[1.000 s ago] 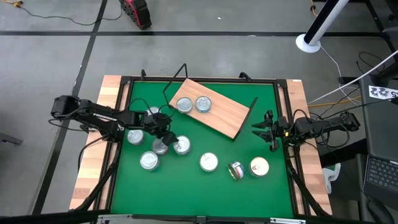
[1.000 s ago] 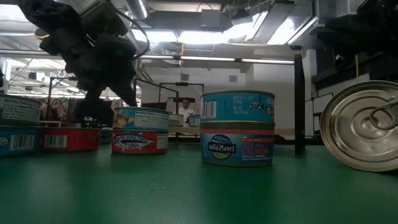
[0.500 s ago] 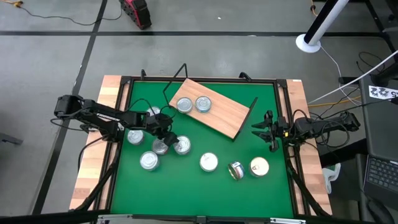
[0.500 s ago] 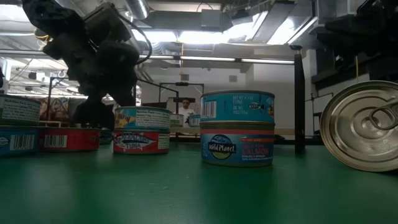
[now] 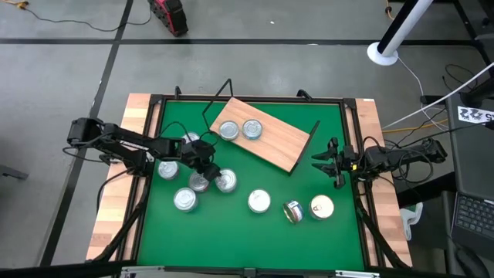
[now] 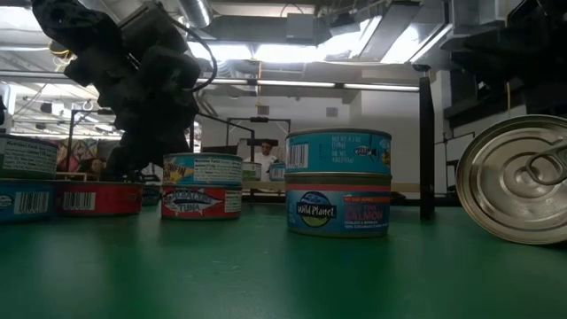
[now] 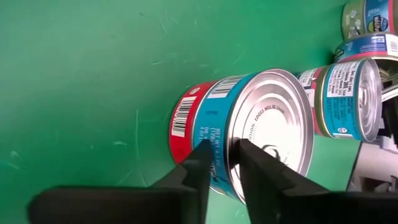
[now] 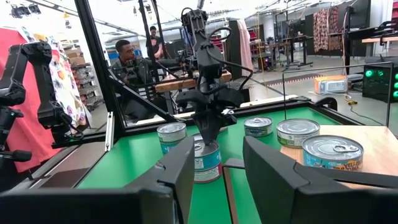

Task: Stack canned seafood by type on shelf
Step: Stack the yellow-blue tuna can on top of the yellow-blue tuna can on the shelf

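The left gripper (image 7: pixel 221 163) is set down on the rim of a blue-labelled tin (image 7: pixel 261 134) that sits on a red-labelled tin (image 7: pixel 185 120) on the green mat (image 5: pixel 255 232). Its jaws are drawn narrow; a firm grip on the rim seems likely but cannot be confirmed. Two tins (image 5: pixel 240 129) are seen on the wooden shelf (image 5: pixel 279 148), which lies skewed near the mat's far edge. The right gripper (image 5: pixel 327 161) is held at the mat's right side, jaws partly open and empty.
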